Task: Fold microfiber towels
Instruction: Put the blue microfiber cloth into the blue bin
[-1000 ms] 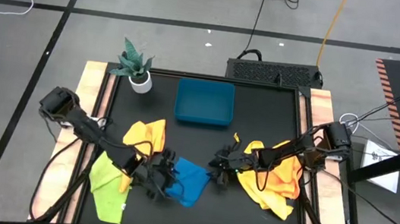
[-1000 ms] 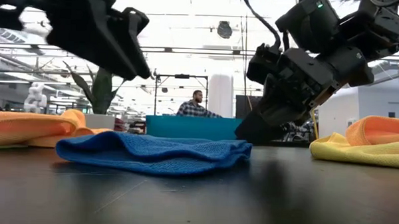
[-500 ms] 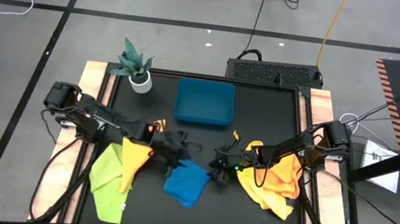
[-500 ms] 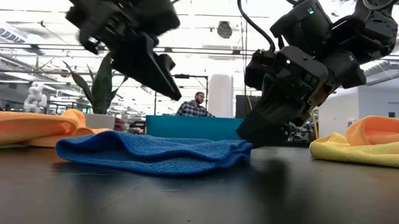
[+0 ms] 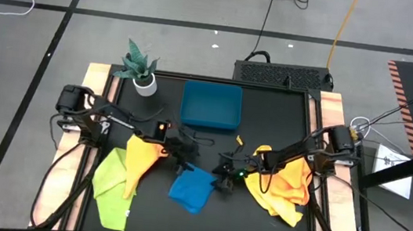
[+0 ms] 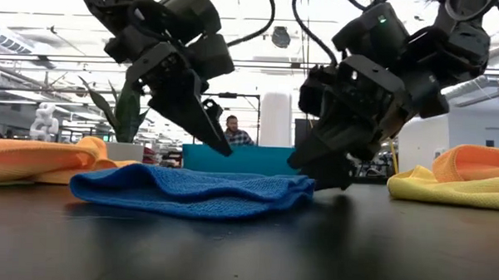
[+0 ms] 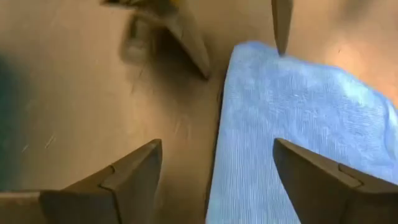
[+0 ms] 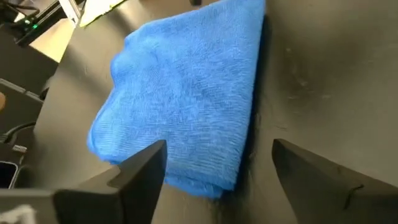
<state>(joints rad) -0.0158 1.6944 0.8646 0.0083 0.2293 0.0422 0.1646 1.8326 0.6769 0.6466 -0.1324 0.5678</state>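
Left tool shifted (open), by blue towel

The left arm reaches from the table's left edge toward the middle, its forearm stretched low across the surface and its wrist tilted downward. The left gripper hangs just above the table with its two dark fingers spread wide and nothing between them. The right arm comes in from the right edge, also low and angled toward the centre. The right gripper points down and leftward, its fingers likewise parted and empty, near the left one.
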